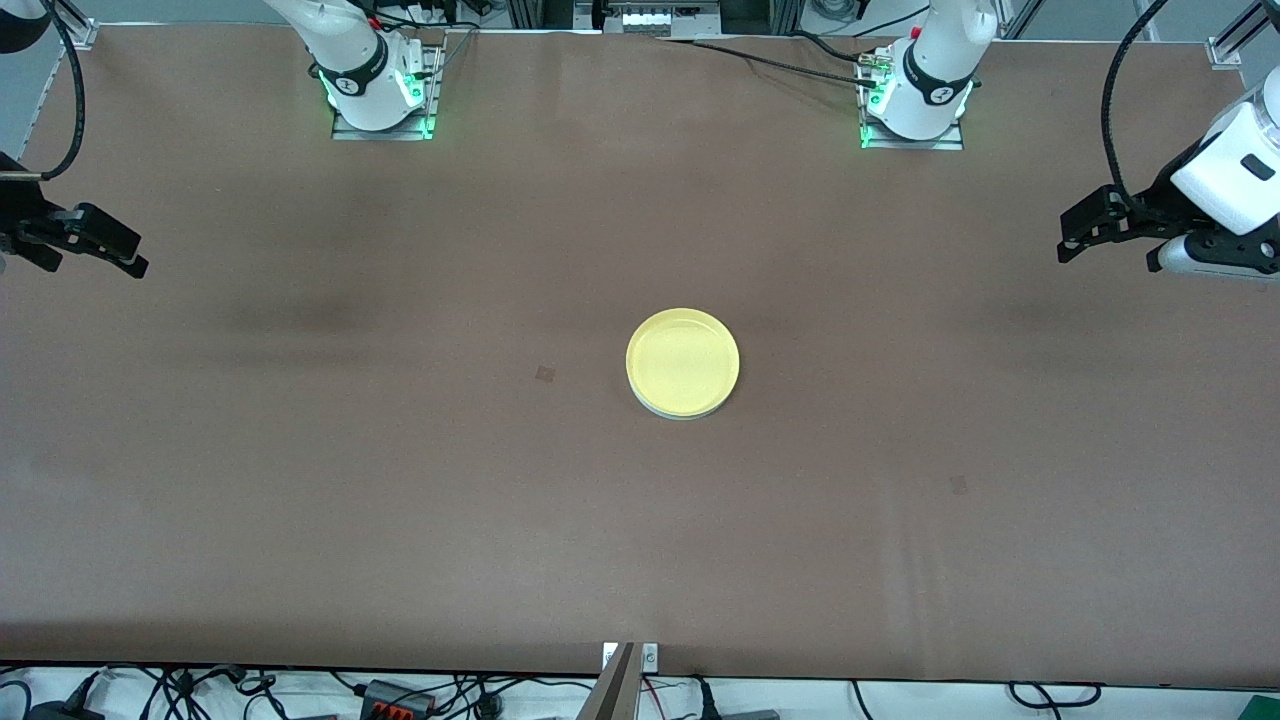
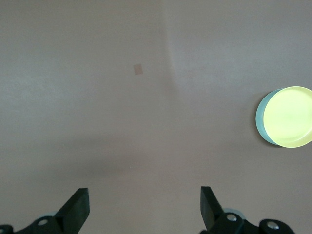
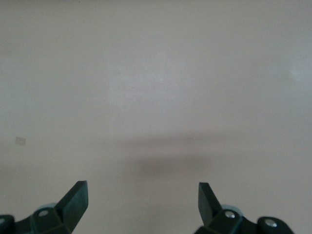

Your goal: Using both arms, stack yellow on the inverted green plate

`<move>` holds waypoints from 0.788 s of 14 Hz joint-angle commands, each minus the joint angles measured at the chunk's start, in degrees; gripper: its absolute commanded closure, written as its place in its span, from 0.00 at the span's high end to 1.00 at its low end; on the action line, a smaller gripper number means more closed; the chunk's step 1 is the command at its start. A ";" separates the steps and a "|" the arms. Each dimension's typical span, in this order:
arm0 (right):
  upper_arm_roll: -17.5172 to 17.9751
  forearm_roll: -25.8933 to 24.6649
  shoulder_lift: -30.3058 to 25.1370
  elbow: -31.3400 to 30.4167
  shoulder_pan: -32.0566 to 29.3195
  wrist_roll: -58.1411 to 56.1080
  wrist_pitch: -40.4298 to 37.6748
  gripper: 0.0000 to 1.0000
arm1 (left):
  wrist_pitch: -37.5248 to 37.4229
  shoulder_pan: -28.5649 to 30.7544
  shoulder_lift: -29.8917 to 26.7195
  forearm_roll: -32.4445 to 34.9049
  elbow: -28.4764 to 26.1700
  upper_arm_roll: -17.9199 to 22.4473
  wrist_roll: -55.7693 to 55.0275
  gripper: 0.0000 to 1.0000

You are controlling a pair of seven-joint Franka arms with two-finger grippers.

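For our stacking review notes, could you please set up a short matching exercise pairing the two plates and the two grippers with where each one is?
Things:
1. yellow plate
2. green plate
3. left gripper
4. right gripper

Places:
A. open, over the right arm's end of the table
B. on top of the other plate
C. open, over the left arm's end of the table
D. underneath, only an edge showing

Pairs: 1-B, 2-D, 3-C, 4-A

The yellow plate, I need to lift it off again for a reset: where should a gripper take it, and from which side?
Probably at the raised rim of the yellow plate, coming down from above with one finger inside and one outside. It lies flat on the green plate, slightly offset. I would choose the edge where the green plate does not stick out. Both the left gripper and right gripper are open and away from it.
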 commanded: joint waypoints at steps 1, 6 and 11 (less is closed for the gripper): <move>0.48 -0.32 0.46 1.10 -0.60 -0.03 -0.17 1.00 | -1.39 0.20 0.61 0.09 1.72 -0.18 0.87 1.00; 0.48 -0.24 0.29 1.10 -0.16 -0.55 -0.26 1.00 | -1.48 -0.06 0.52 0.09 1.72 -0.18 0.70 1.00; 0.48 -0.24 0.20 0.92 0.01 -0.46 -2.80 1.00 | -1.48 0.03 0.52 0.09 1.72 -0.18 0.87 1.00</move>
